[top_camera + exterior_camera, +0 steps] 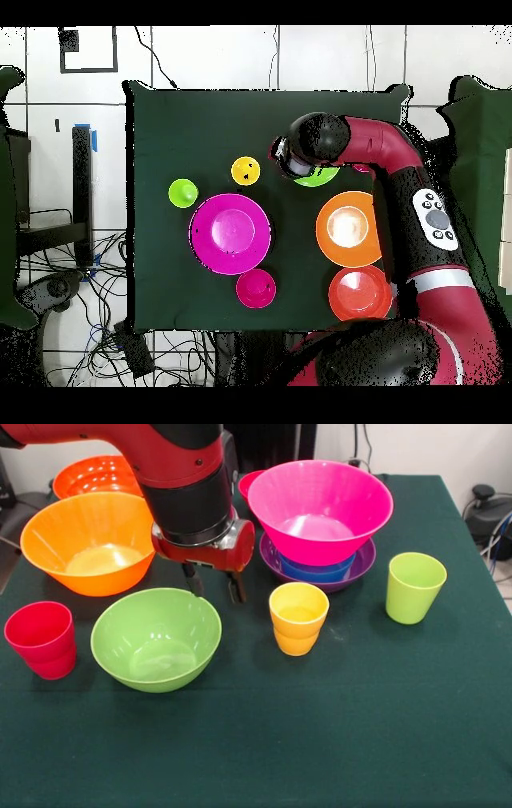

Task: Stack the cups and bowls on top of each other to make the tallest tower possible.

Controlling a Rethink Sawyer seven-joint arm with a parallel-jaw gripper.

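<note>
the gripper [214,589] hung open and empty at centre frame, just above the lime green bowl's [156,638] right rim. the tower [318,544] stood at upper right: pink bowl [320,508] over blue bowl [317,571] in purple bowl [362,565].

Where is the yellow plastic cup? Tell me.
In the front view, the yellow plastic cup stands mid-table, between the lime green bowl and the lime green cup.

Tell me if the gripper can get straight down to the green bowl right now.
Probably yes: the gripper hangs open above the right edge of the green bowl, whose rim is uncovered, with nothing between them.
</note>
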